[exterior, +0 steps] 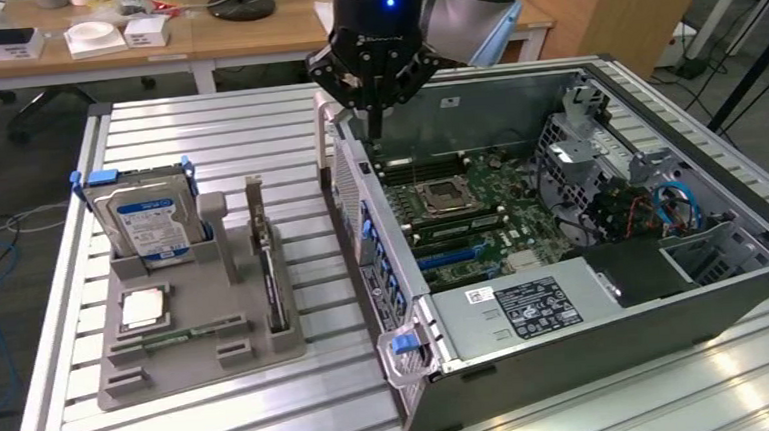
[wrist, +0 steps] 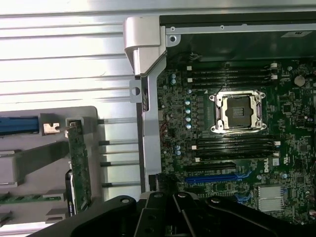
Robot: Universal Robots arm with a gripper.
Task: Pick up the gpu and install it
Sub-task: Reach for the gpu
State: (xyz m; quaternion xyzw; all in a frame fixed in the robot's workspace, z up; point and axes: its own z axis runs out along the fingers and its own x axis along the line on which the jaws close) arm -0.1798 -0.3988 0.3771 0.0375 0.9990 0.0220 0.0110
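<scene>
The gpu [exterior: 269, 273] stands on edge in a slot of the grey holder tray [exterior: 194, 372] at the exterior view's left, its green board and black cooler seen edge-on. It appears again in the wrist view as a thin green strip, the gpu [wrist: 79, 165]. My gripper [exterior: 372, 126] hangs above the back corner of the open computer case [exterior: 581, 364], well away from the gpu. Its fingers are shut with nothing between them. In the wrist view the black gripper [wrist: 173, 196] sits over the motherboard [wrist: 296, 163] near the blue slot [wrist: 217, 177].
A hard drive [exterior: 144, 215] with a blue-white label stands upright in the tray. A processor chip [exterior: 143, 310] and a memory stick [exterior: 185, 338] lie beside it. Inside the case are the empty processor socket [wrist: 239, 111], the power supply [exterior: 530, 307] and drive cage [exterior: 595, 152]. A desk [exterior: 213, 31] stands behind.
</scene>
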